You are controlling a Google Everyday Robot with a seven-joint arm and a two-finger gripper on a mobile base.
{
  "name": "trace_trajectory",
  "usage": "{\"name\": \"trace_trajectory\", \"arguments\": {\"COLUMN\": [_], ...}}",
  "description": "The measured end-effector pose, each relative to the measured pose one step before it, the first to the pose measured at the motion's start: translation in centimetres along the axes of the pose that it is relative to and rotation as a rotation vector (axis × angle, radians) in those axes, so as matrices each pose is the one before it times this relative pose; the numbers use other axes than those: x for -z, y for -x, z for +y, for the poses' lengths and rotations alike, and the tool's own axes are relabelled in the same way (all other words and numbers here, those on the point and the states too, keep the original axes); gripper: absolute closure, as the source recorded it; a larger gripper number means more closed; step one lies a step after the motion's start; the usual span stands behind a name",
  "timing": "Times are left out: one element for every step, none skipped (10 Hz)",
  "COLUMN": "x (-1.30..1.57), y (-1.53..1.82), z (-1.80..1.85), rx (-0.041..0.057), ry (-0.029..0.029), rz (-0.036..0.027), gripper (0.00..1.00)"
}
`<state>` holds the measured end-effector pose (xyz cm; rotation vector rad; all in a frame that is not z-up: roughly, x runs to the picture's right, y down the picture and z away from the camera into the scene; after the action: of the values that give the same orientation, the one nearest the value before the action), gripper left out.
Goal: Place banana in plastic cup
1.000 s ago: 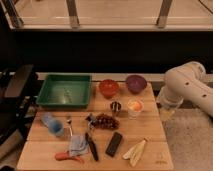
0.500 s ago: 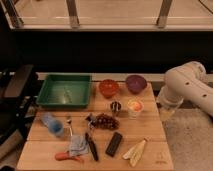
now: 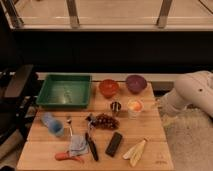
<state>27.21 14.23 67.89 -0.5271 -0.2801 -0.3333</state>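
The pale yellow banana (image 3: 136, 151) lies on the wooden table (image 3: 150, 127) near the front right corner. The translucent light-blue plastic cup (image 3: 51, 123) lies on its side at the table's left side, in front of the green tray. My white arm (image 3: 192, 94) hangs off the right edge of the table. My gripper (image 3: 161, 106) is at the arm's low end by that edge, next to the clear cup, well behind the banana and far to the right of the blue cup. It holds nothing that I can see.
A green tray (image 3: 65, 91), an orange bowl (image 3: 108, 87) and a purple bowl (image 3: 135, 82) line the back. A tiny metal cup (image 3: 115, 106), an orange-glowing clear cup (image 3: 134, 107), grapes (image 3: 105, 120), a black block (image 3: 114, 144), a black utensil (image 3: 91, 145), a blue cloth (image 3: 77, 145) and an orange-red carrot-like thing (image 3: 69, 156) fill the middle and front.
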Motion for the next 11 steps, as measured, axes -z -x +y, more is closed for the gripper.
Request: {"name": "trace_trajectory", "arguments": {"x": [-0.929,-0.893,-0.900,-0.899,-0.453,-0.254,-0.220,0.004,-0.013,-0.210,-0.648], "y": [0.734,0.910,0.806,1.208,0.816,0.616,0.388,0.047,0.028,0.145,0.365], "z": [1.215,1.017,0.773,0.530,0.778,0.608,0.005,-0.020,0.097,-0.083,-0.120], "rx": [0.11755,0.08343,0.05691,0.07173,0.04372,0.03217,0.02435,0.00273,-0.00108,0.00325,-0.00265], "ry": [-0.00141,0.00429,0.01147,0.00957,0.00684,0.00323,-0.00040,-0.00136,0.00089,0.00202,0.00327], "rz": [-0.02798,-0.02064,-0.02163,-0.03442,-0.02902,-0.02107,-0.01220,-0.00109,-0.00035,-0.00522,-0.00869], "gripper": [0.35,0.35,0.35,0.35,0.35,0.35,0.35,0.35,0.35,0.35,0.35]}}
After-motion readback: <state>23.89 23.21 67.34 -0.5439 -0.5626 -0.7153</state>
